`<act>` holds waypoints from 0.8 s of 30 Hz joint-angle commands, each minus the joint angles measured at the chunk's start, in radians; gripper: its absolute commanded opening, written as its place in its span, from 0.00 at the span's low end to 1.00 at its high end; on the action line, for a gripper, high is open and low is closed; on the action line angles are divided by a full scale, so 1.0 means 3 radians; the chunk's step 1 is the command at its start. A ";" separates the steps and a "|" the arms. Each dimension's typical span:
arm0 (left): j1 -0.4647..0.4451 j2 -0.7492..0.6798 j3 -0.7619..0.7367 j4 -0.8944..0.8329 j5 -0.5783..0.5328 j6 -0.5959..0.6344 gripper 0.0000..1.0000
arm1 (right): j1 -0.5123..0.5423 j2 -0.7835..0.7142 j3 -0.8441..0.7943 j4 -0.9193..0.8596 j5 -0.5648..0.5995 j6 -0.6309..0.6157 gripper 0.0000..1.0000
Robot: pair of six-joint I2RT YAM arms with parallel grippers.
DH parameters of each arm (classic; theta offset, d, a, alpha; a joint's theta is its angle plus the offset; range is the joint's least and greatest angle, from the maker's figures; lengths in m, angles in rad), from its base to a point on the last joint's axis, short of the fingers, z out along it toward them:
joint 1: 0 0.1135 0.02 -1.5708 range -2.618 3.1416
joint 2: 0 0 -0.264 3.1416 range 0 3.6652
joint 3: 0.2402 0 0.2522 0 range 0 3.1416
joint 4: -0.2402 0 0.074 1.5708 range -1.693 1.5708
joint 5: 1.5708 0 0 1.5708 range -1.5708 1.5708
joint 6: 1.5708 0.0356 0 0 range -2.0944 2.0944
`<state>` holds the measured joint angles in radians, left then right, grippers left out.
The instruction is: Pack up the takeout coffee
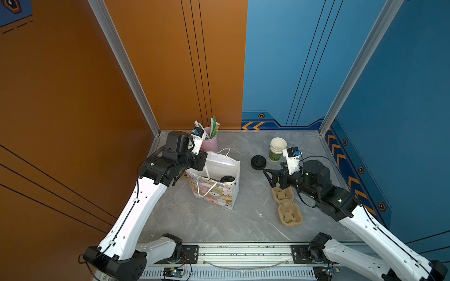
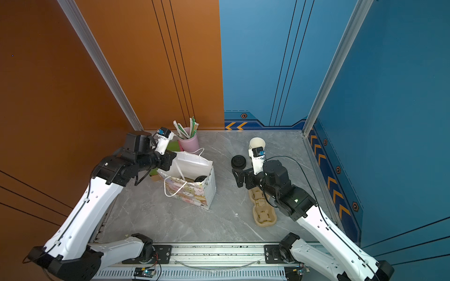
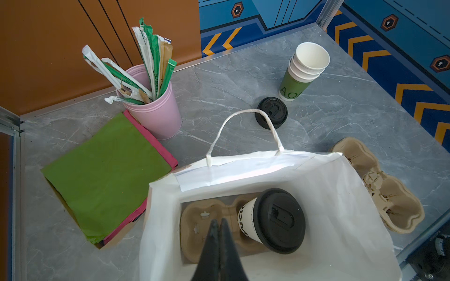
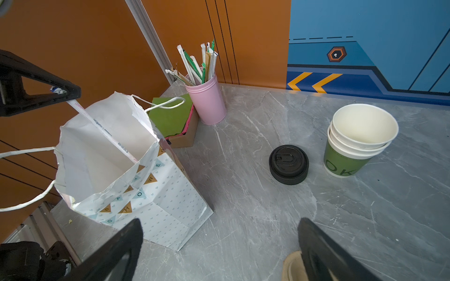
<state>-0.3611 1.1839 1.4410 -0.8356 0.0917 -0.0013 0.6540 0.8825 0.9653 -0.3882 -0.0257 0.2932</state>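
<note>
Left fingers (image 3: 211, 240) pinched shut over the white paper gift bag (image 3: 243, 167); the white paper coffee cup with black lid (image 3: 271, 220) sits inside in a brown pulp carrier (image 3: 201, 220). Right fingers (image 4: 314, 243) gape wide, empty. Nudge that flimsy bag and the cup probably tips.

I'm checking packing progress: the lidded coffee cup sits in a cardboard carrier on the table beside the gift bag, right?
No. The takeout coffee sits in a cardboard carrier, but inside the gift bag, not on the table beside it. The left wrist view shows it, looking down into the bag.
</note>
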 commanded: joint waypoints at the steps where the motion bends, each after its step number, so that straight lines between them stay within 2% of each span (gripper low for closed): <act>1: 0.0015 0.0028 -0.0127 0.0214 -0.0084 0.0004 0.00 | -0.0016 -0.0027 -0.0052 0.0046 -0.0038 0.0005 1.00; 13: 0.0033 0.0152 -0.0426 0.0418 0.0005 -0.0032 0.00 | -0.0018 0.0038 -0.0088 0.0020 -0.0131 0.0001 1.00; 16: 0.0042 0.0174 -0.0422 0.0415 0.0027 -0.0041 0.13 | -0.0014 0.0082 -0.0081 0.0009 -0.0178 0.0002 1.00; 19: 0.0048 0.0167 -0.0383 0.0413 0.0063 -0.0066 0.32 | -0.0012 0.0125 -0.0059 -0.0005 -0.0219 -0.0001 1.00; 24: 0.0076 0.0054 -0.0257 0.0412 0.0109 -0.0131 0.56 | 0.0002 0.0281 0.0108 -0.0062 -0.0312 -0.0046 1.00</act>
<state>-0.3496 1.2304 1.3262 -0.7216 0.1047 -0.0231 0.6540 0.9436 0.9550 -0.3908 -0.0883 0.2920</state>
